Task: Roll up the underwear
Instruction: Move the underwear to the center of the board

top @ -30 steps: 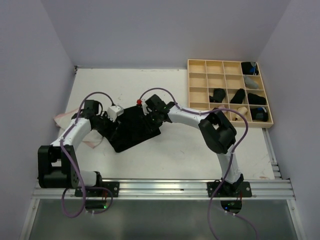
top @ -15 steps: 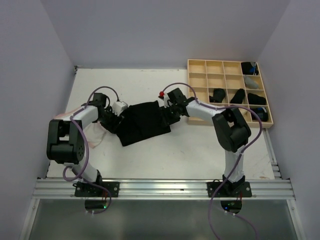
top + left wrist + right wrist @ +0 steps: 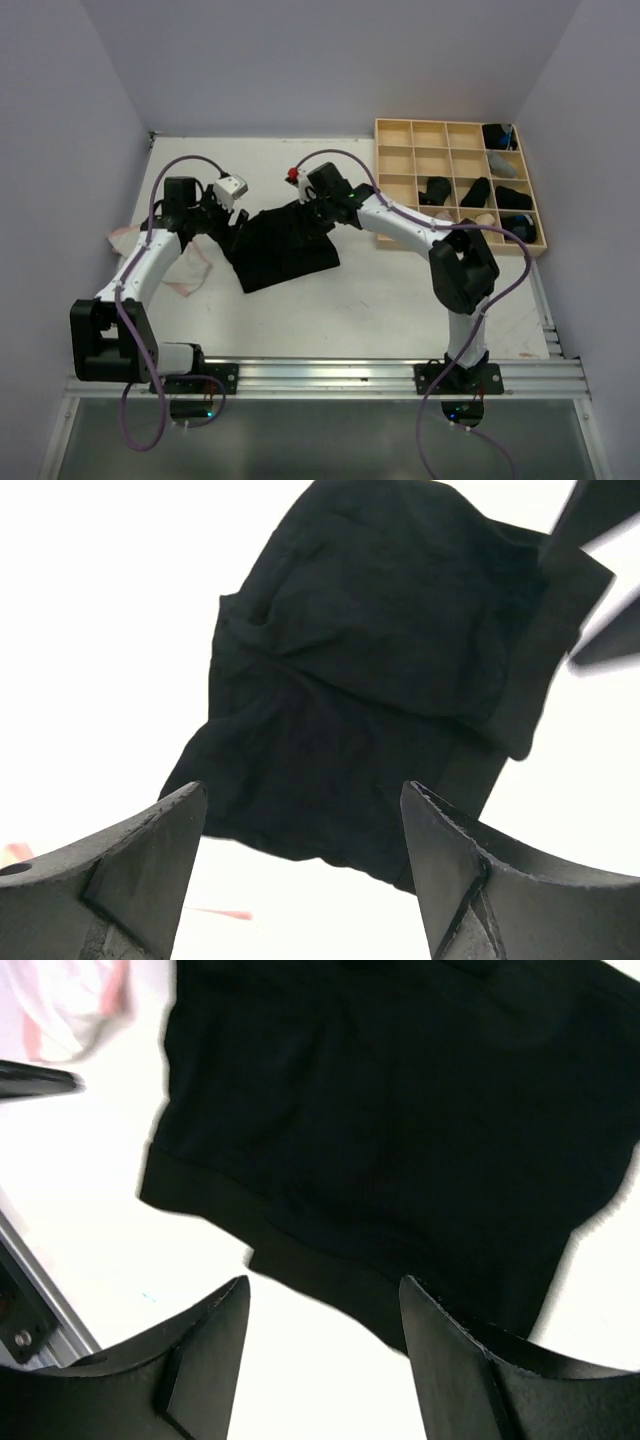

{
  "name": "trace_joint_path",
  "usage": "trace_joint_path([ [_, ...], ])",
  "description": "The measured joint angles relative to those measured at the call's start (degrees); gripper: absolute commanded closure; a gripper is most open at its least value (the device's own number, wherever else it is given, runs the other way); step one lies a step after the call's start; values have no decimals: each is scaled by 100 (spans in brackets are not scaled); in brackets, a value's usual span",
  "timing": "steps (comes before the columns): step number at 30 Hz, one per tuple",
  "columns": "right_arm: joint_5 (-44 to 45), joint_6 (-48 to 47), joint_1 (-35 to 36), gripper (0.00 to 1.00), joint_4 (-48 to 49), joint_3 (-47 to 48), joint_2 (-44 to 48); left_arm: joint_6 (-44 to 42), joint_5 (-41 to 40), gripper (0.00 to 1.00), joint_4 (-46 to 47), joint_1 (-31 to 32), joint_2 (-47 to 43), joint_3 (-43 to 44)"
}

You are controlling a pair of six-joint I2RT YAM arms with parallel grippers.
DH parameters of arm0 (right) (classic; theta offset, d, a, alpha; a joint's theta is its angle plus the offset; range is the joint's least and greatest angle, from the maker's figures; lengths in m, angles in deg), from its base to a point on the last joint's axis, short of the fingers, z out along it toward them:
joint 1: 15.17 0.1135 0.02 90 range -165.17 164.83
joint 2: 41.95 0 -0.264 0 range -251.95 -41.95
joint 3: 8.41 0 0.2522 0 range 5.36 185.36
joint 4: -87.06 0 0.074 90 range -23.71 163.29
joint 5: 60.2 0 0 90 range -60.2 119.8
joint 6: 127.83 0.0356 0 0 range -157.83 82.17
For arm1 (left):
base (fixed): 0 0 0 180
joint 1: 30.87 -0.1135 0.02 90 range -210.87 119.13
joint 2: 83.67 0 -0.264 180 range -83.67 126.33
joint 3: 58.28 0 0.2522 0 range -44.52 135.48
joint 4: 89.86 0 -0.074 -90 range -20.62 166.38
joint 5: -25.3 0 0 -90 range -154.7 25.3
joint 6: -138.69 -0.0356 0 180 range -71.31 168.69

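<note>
The left gripper (image 3: 300,815) is hovering with its jaws wide apart at the left edge of the black underwear (image 3: 285,245), gripping nothing. The right gripper (image 3: 320,1305) is hanging with its jaws spread and empty over the far edge. The black underwear is lying flat mid-table, a whitish pink-edged pair (image 3: 188,270) is lying to its left, and dark rolls (image 3: 437,188) are sitting in the wooden tray (image 3: 460,127) at the far right.

The top external camera looks down from above and behind the near edge of the table (image 3: 400,290), holding all of it. Both wrist cameras look down close over the black underwear (image 3: 285,245), from opposite sides it seems; all three views share this cloth.
</note>
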State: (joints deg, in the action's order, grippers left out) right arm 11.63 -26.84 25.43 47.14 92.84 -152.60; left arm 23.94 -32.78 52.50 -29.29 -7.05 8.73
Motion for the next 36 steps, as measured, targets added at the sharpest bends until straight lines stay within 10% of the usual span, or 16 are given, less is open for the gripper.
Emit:
trace_joint_path([
  [9,920,205,949,29,-780,916,-1080,726,-656,16,348,-2,-599,-402],
  [19,1408,129,879,100,-1019,1075,-1506,-190,-306,29,-94,-2,-883,-988],
  [30,1086,-48,105,100,-874,723,-269,-710,-826,31,-201,295,693,-1165],
  [36,551,-17,-356,81,-975,708,-649,-831,-636,22,-101,302,640,-879],
])
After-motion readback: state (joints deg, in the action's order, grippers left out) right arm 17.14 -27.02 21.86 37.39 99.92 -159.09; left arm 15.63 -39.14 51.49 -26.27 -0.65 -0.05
